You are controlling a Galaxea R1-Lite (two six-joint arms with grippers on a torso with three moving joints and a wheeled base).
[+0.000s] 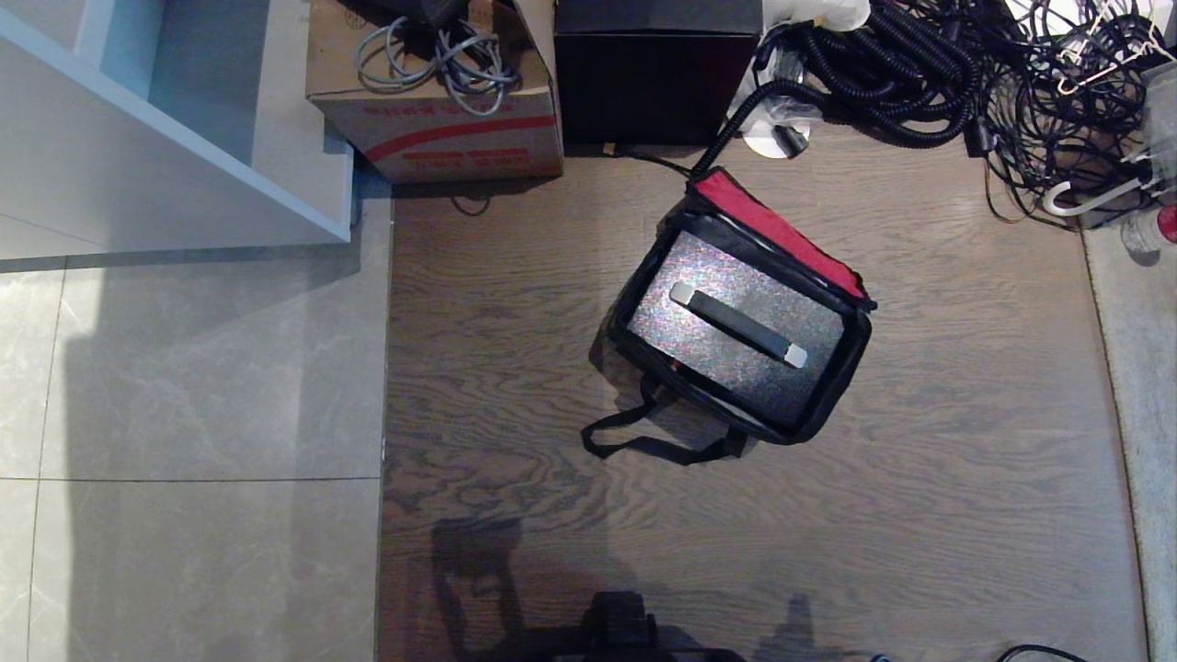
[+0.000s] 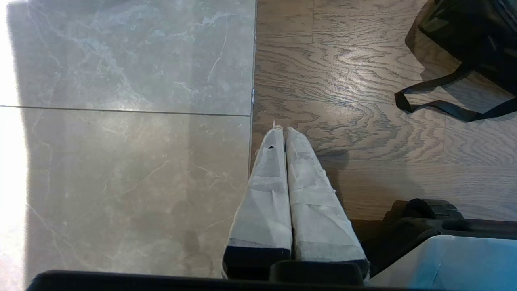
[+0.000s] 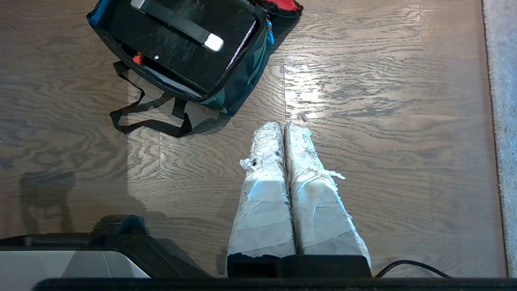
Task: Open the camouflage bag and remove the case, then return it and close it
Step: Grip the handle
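Black case (image 1: 736,336) x1, camo bag (image 1: 832,386) x1, open

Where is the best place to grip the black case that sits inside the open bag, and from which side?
Grip the case by its top handle, coming straight down from above. The bag walls surround its sides closely, and only the handle stands free, probably best pinched across its narrow width.

We see a brown wood-grain plank floor (image 1: 919,515) meeting grey marbled tiles (image 1: 184,386) on the left. On the planks rest an open black soft bag with a red rim (image 1: 832,391) (its strap trailing), a brown cardboard box (image 1: 441,119), a plain black cube box (image 1: 655,87) and tangled black cables (image 1: 919,83).
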